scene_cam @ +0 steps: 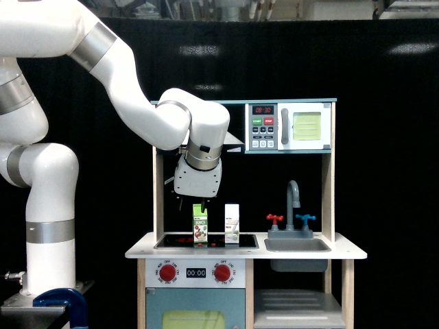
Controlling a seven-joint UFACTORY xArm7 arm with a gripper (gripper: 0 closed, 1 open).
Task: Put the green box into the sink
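Note:
The green box (199, 225) stands upright on the black stovetop (206, 241), at its middle. My gripper (193, 204) hangs just above the carton's gabled top, a little toward the exterior view's left. Its two dark fingers (180, 203) are spread apart with nothing between them, so it is open. The sink (297, 245) is a grey basin set in the counter at the exterior view's right, with a curved grey faucet (293, 197) and red and blue tap handles behind it.
A white carton (232, 223) stands right beside the green box, between it and the sink. A shelf with a toy microwave (291, 126) spans overhead. Wooden posts (158, 199) frame the counter on both sides.

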